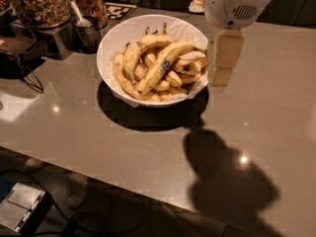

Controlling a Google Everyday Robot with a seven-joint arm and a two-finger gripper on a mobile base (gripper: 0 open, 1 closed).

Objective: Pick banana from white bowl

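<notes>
The white bowl (109, 43) stands on the grey counter at the upper middle and holds several bananas. The long yellow banana (170, 58) with a small dark blue sticker lies on top of the pile, running from lower left to upper right. My gripper (224, 58) hangs from the white wrist at the top right. It is just outside the bowl's right rim, above the counter and beside the pile. It holds nothing that I can see.
Glass jars of nuts (39, 4) stand at the back left, with a metal cup and spoon (86, 31) beside them. A black device with a cable (15, 51) sits at the left. The counter's front edge (123, 181) runs across below, and a box (19, 211) lies on the floor.
</notes>
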